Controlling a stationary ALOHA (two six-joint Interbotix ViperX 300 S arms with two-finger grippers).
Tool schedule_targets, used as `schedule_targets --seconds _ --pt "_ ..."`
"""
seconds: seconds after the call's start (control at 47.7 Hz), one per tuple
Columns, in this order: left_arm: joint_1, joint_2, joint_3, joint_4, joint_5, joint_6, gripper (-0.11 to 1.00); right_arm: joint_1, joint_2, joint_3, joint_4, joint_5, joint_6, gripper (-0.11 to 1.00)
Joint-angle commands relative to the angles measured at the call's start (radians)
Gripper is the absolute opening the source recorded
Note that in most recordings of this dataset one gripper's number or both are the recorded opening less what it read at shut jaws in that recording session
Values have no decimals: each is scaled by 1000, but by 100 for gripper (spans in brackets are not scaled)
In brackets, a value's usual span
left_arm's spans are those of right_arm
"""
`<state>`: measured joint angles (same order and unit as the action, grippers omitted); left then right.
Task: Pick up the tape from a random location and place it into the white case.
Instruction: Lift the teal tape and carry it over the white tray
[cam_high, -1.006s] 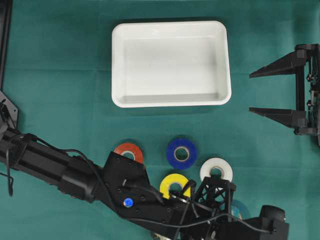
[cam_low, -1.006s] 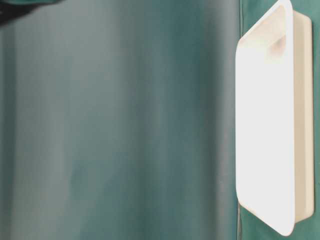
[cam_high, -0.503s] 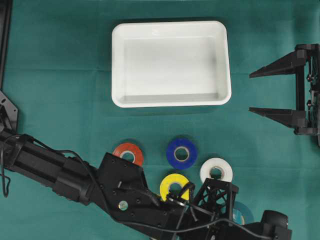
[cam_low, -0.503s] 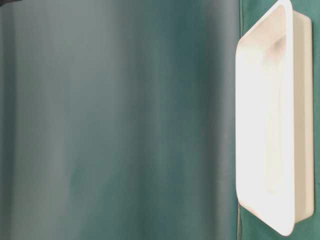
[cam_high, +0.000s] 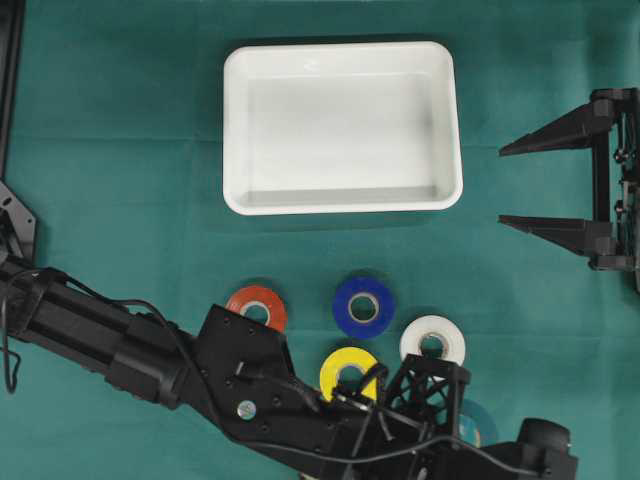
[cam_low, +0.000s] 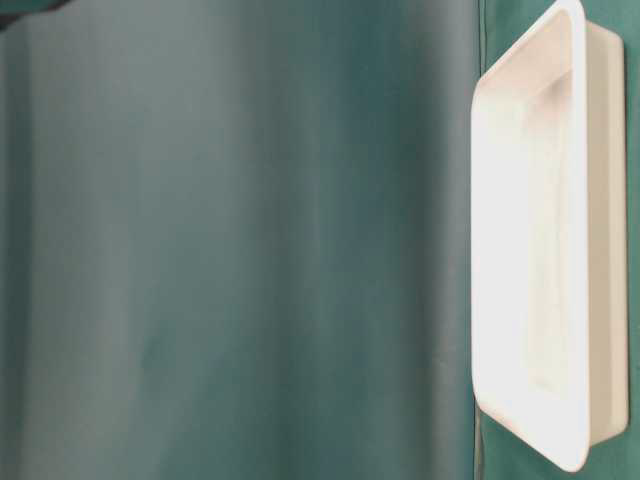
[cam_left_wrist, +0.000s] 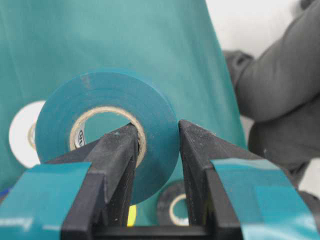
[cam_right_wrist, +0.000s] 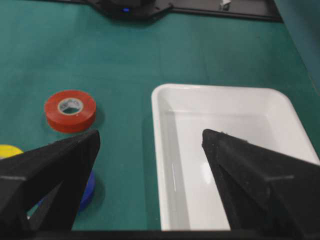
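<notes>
The teal tape roll (cam_left_wrist: 107, 130), judged light and stiff, was pinched through its wall by the left gripper (cam_left_wrist: 157, 145); the right gripper (cam_high: 548, 184) was spread, unused

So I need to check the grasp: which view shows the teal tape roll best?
The left wrist view: the teal tape roll fills it, pinched through its rim by the left gripper. Overhead shows only a sliver; the others miss it.
</notes>
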<state>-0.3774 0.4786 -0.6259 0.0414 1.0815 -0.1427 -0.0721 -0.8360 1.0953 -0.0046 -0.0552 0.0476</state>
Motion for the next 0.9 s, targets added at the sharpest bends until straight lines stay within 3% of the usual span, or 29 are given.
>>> schedule_targets --seconds 0.0,0.294,0.587,0.881 --pt "-2 -78 17 5 0 2 21 0 2 -18 2 3 2 93" --pt "-15 -204 227 5 -51 -26 21 0 -2 -18 0 6 2 93" --pt "-15 -354 488 5 -184 -141 21 -2 -2 -18 0 8 0 93" --pt "35 -387 548 5 -224 -150 21 0 -2 -18 0 8 0 93"
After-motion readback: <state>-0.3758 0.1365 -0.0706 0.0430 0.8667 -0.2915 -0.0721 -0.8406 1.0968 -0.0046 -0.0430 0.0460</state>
